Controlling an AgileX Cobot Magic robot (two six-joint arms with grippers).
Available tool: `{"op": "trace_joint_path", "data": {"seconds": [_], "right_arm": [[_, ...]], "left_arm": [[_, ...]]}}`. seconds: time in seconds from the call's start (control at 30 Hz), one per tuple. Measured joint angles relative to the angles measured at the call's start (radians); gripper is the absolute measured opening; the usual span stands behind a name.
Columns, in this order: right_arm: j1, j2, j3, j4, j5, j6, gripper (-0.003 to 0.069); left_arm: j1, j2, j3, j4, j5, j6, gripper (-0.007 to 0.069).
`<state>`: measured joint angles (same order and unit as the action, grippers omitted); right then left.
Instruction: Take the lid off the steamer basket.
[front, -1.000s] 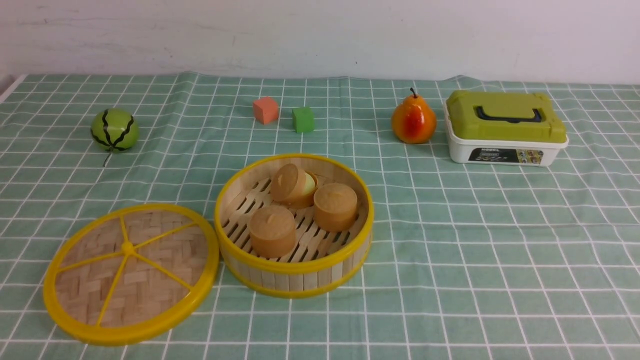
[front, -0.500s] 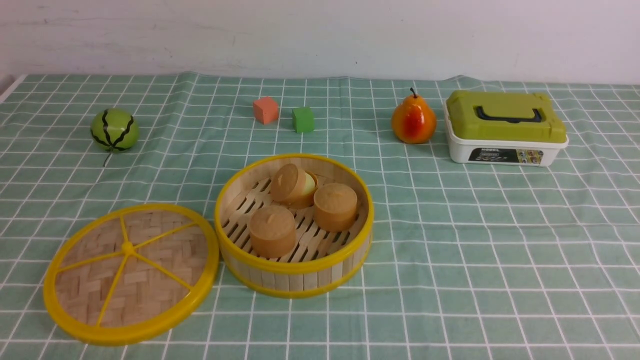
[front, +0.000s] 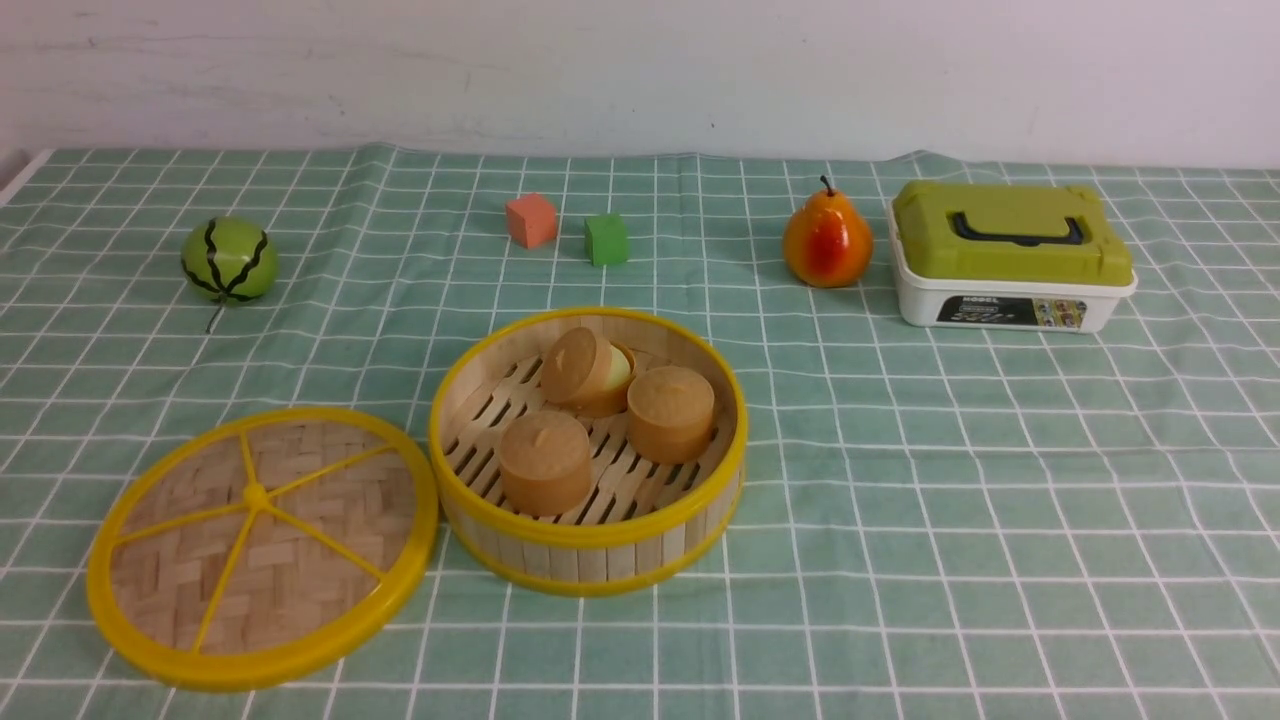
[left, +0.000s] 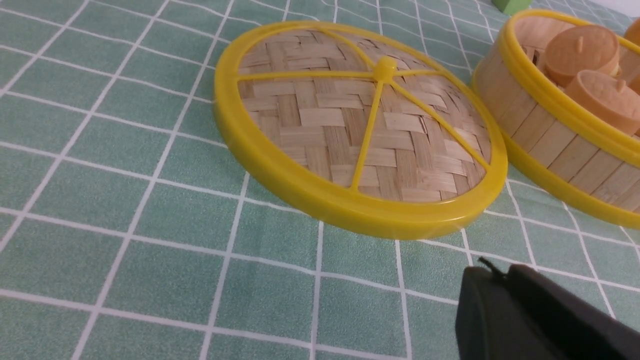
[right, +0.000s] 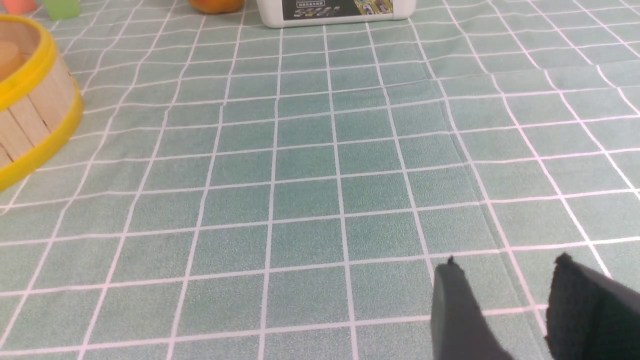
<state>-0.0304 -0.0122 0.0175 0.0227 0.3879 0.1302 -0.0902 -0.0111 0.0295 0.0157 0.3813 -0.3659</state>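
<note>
Lid removal looks finished: the flat round woven-bamboo lid with yellow plastic rim (front: 262, 548) lies on the green-checked counter (front: 950, 500), just left of the open bamboo-slat steamer basket (front: 588, 452), rims nearly touching. Three tan round buns (front: 545, 462) sit exposed inside.

Left pincer (left: 500, 272) hangs near the lid's edge, fingers together, holding nothing. Right pincer (right: 505, 280) stands apart, empty.

Next move, likely: retreat only. Nothing obstructs; the orange pear (front: 827, 240) and white box with olive lid (front: 1010, 258) sit well apart.
</note>
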Motion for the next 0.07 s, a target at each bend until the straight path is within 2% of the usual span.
{"op": "trace_joint_path", "data": {"seconds": [0.07], "right_arm": [[0.0, 0.0, 0.0, 0.0, 0.0, 0.0, 0.0241]], "left_arm": [[0.0, 0.0, 0.0, 0.0, 0.001, 0.0, 0.0041]]}}
